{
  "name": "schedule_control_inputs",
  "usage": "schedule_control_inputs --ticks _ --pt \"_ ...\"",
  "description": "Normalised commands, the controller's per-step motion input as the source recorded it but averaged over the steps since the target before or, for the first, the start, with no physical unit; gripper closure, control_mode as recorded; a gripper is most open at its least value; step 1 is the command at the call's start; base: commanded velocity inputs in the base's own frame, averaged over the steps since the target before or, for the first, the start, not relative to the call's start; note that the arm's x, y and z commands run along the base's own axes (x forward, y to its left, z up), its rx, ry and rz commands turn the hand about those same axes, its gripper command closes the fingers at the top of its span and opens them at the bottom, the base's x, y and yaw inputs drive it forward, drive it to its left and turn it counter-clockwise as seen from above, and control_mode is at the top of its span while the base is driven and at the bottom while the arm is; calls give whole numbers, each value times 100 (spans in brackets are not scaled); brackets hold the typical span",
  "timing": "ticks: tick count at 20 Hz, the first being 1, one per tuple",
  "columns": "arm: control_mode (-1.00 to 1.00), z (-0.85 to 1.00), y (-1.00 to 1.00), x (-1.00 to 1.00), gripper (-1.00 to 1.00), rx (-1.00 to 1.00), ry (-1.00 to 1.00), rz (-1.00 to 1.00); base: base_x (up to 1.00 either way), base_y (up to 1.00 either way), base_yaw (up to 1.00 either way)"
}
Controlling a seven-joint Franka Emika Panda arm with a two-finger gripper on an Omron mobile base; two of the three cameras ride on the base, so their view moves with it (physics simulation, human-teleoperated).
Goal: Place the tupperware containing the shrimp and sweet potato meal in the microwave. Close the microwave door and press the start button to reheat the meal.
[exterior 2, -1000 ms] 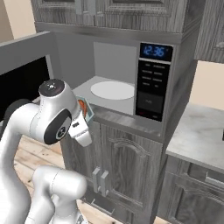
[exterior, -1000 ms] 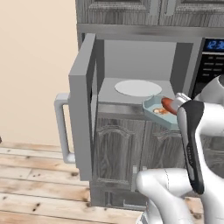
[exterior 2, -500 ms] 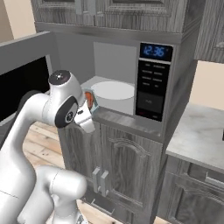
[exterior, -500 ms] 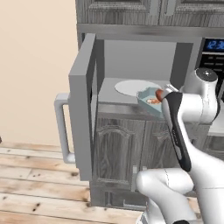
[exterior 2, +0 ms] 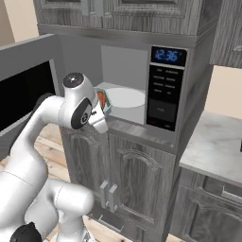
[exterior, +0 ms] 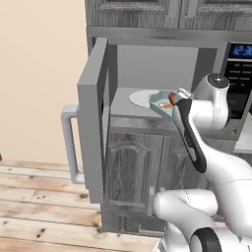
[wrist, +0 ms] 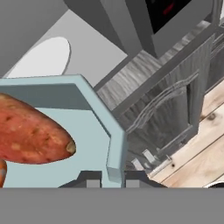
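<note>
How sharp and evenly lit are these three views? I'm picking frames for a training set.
Left base view: soft, flat light, faint shadow inside the microwave, edges slightly blurred. Right base view: crisp enough, the display's digits glow but look smeared. Hand view: very close, so the tupperware rim and the sweet potato loom large and soft; no glare anywhere.

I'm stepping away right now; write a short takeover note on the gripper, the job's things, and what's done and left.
Gripper: shut on the tupperware rim, holding it at the microwave opening.
Meal: sweet potato lies in the tub.
Microwave door: wide open; turntable bare.
Done: tub picked up and brought to the opening.
Left: set it on the turntable, release, close the door, press start.
</note>
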Motion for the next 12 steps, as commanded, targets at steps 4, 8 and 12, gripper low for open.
schedule_control_inputs --ticks 4,8,12 --pt "-100 -6 0 73 100 0 1 0 0 0 0" --pt "-100 -13 -2 81 100 0 5 0 0 0 0" --pt "-100 -16 -4 69 100 0 4 0 0 0 0"
